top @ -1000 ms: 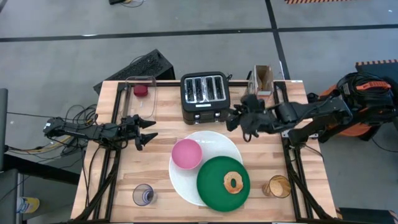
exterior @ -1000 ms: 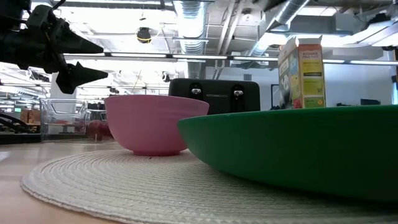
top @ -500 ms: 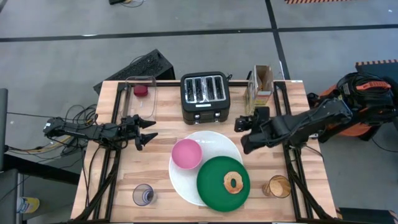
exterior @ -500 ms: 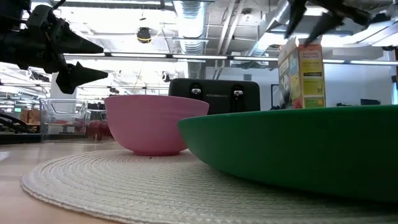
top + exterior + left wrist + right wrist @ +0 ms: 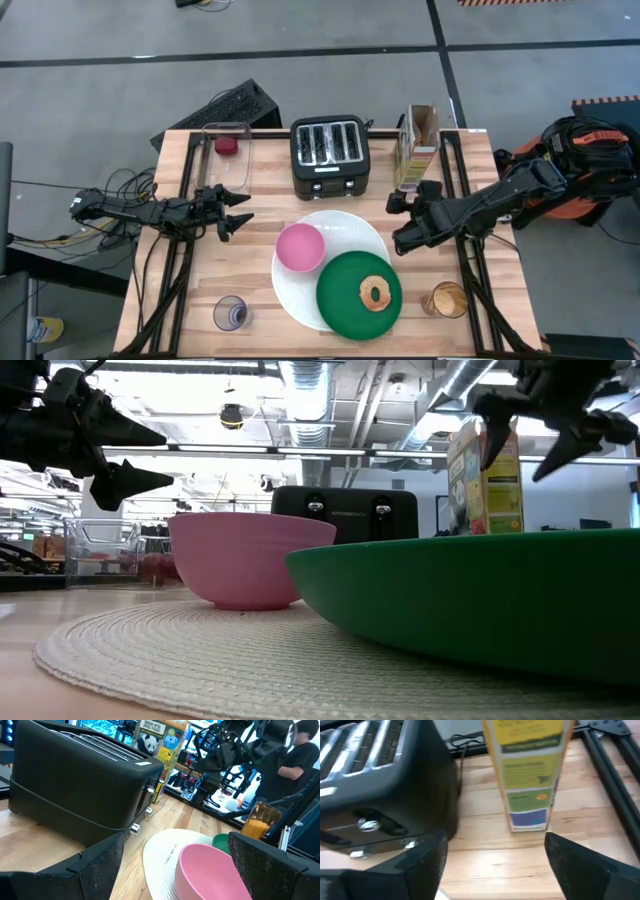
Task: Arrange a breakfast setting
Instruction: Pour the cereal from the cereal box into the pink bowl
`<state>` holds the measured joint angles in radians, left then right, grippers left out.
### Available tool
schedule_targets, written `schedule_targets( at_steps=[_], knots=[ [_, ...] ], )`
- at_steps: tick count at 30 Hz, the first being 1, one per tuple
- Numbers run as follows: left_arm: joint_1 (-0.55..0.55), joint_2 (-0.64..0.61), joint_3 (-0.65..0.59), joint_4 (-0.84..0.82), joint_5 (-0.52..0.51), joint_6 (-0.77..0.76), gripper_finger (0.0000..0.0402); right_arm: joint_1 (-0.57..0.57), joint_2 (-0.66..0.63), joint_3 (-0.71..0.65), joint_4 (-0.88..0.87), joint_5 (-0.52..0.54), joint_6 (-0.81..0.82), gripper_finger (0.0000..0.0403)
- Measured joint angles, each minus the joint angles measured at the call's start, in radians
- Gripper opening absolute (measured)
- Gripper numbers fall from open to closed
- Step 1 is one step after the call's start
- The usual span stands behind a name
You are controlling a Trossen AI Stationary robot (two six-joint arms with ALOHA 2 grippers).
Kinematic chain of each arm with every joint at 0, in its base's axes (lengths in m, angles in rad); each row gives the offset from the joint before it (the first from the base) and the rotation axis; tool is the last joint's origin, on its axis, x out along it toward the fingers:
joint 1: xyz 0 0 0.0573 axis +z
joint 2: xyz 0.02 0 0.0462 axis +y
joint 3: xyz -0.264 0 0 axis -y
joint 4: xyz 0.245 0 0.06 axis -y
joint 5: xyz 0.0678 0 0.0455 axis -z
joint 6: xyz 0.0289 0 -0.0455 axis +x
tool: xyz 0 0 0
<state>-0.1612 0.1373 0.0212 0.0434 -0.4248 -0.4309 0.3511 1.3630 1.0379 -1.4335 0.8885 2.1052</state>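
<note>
Looking straight down, the high view shows the large white table mat at the table's middle front, with the pink bowl [image 5: 300, 247] on its left part and the dark-green plate [image 5: 345, 300] overlapping its right front; a bagel ring [image 5: 377, 295] lies on the green plate. One clear tumbler [image 5: 230, 313] stands near the front left edge, another tumbler [image 5: 446, 299] near the front right edge. The toaster [image 5: 329, 150] and a carton [image 5: 418, 135] line the far edge; a clear container [image 5: 226, 150] holding a red piece [image 5: 227, 145] sits at the far left corner. The left gripper [image 5: 240, 212] hovers over bare wood left of the bowl, jaws spread, holding nothing. The right gripper [image 5: 401, 222] hangs between carton and white table mat, jaws spread, empty

Low view: the green plate's rim [image 5: 480, 595] fills the foreground, the bowl [image 5: 250, 555] behind it; the right gripper [image 5: 545, 430] hangs before the carton [image 5: 488, 475], fingers apart

Left wrist view: wide-set fingers [image 5: 97, 865] frame the toaster [image 5: 75, 780], bowl [image 5: 210, 872] and open wood between

Right wrist view: spread fingers [image 5: 570, 862] frame bare wood between the toaster [image 5: 385, 780] and the carton [image 5: 527, 775]
</note>
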Motion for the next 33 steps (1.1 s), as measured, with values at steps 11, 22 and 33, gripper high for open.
schedule_targets(
  at_steps=[11,22,33],
  knots=[
    [0.000,0.000,0.000,0.000,0.000,0.000,0.0344,-0.012,0.000,-0.172,0.063,0.090,0.064,0.0399],
    [0.000,0.000,0.000,0.000,0.000,0.000,0.0344,-0.083,0.000,-0.326,0.247,0.223,-0.008,0.0399],
    [0.000,0.000,0.000,0.000,0.000,0.000,0.0344,-0.165,0.000,-0.417,0.395,0.327,-0.106,0.0400]
  ],
)
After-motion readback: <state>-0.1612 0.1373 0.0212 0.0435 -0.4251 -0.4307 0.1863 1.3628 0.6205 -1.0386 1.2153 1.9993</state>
